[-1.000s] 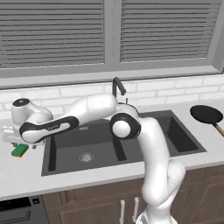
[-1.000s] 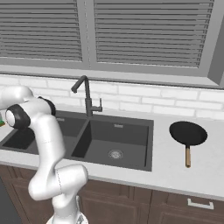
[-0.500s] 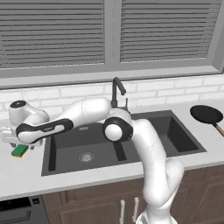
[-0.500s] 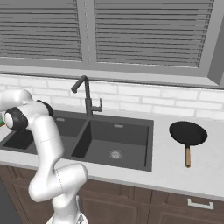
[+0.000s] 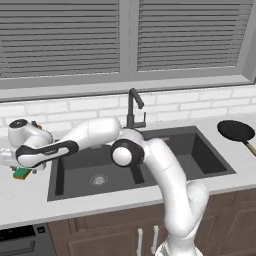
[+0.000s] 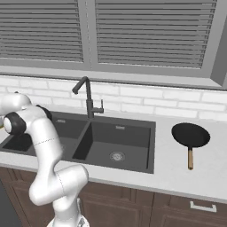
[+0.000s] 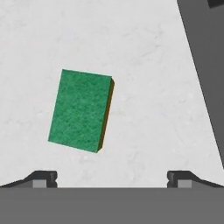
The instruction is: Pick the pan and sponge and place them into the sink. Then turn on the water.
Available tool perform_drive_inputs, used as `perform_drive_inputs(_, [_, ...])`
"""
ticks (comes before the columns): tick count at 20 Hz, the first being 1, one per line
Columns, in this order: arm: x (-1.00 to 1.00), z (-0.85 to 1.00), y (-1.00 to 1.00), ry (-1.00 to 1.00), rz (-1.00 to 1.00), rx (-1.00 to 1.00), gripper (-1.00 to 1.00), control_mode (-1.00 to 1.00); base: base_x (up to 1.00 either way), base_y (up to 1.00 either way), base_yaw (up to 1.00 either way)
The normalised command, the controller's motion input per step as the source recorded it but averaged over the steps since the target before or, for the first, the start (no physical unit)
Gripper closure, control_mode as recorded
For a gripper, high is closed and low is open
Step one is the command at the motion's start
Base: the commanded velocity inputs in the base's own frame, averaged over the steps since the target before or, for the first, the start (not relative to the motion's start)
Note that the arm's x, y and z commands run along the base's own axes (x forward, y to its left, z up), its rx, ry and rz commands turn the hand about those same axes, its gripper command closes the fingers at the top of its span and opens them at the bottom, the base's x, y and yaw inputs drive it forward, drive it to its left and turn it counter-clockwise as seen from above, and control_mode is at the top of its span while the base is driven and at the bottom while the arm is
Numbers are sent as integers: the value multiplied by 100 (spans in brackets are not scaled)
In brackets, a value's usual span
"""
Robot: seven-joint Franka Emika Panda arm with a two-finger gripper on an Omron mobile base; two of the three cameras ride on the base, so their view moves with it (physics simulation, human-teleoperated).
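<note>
Sponge: you've got the sponge (image 7: 81, 110) lying flat on the counter (image 7: 148, 78), green face up, left of the sink (image 5: 140, 160).
Fingers: your gripper (image 7: 112, 177) hangs above it, fingers spread wide, nothing between them.
Offset: in the hand view the sponge sits toward 11 o'clock from the midpoint of the tips.
Long axis: runs roughly 12 to 6, tipped slightly toward 1.
Room: bare counter all round; sink edge at 2 o'clock, well apart.
Pan: the pan (image 6: 190, 135) waits on the counter right of the sink.
</note>
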Motion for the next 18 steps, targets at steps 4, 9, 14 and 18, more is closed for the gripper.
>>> perform_drive_inputs(4, [15, -12, 18, 0, -2, 0, -100, -100, 0, 0, 0])
perform_drive_inputs(9, [15, -10, 20, 0, -1, 0, -100, -100, 0, 0, 0])
perform_drive_inputs(14, [11, -10, 13, 0, 0, 0, -100, -100, 0, 0, 0])
perform_drive_inputs(18, [14, -7, 7, 1, 0, 0, -100, -100, 0, 0, 0])
